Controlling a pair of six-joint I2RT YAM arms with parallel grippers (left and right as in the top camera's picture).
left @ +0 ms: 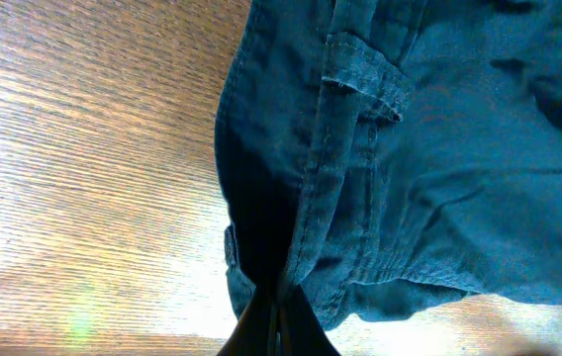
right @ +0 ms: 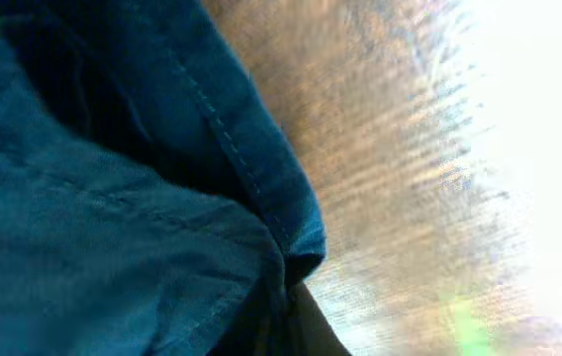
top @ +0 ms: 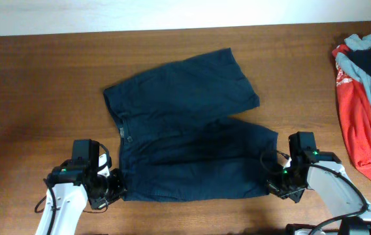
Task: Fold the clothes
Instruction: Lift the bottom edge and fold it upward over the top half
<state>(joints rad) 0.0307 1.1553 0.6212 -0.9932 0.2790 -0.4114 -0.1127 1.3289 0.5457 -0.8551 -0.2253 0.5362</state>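
Shorts [top: 185, 130]: navy, plain, lying flat mid-table [top: 35, 85]; waist end to robot's left, legs to its right.
Legs: far one angles off toward back-right, near one runs along front edge; they split apart at hem end.
Left gripper [top: 115, 189]: at near waist corner. Wrist cam shows its tips pressed together w/ waistband [left: 350, 198] edge caught between them, so it's pinching cloth.
Right gripper [top: 274, 177]: at near leg's outer corner. Wrist cam shows hem [right: 232, 148] running down into closed tips; looks pinched too.
Why held so: both grips sit on same long near edge, one per end. My read: setup for lifting that edge and carrying it over far half, a lengthwise fold. Corner grips should keep the edge taut, less sag in mid.
Belt loop [left: 365, 84]: near left grip, confirms that's the waist end.
Stage: est. early; no fold visible yet.
Risk: far leg is splayed, so legs prob. won't stack neatly w/o a tidy-up.
Pile [top: 362, 98]: other clothes at table's right edge, well apart from shorts; red w/ white print, grey-blue, something dark.
Count: 1 shorts, 2 legs, 2 grippers, 1 belt loop in view, 1 pile (pieces in it: can't tell exactly).
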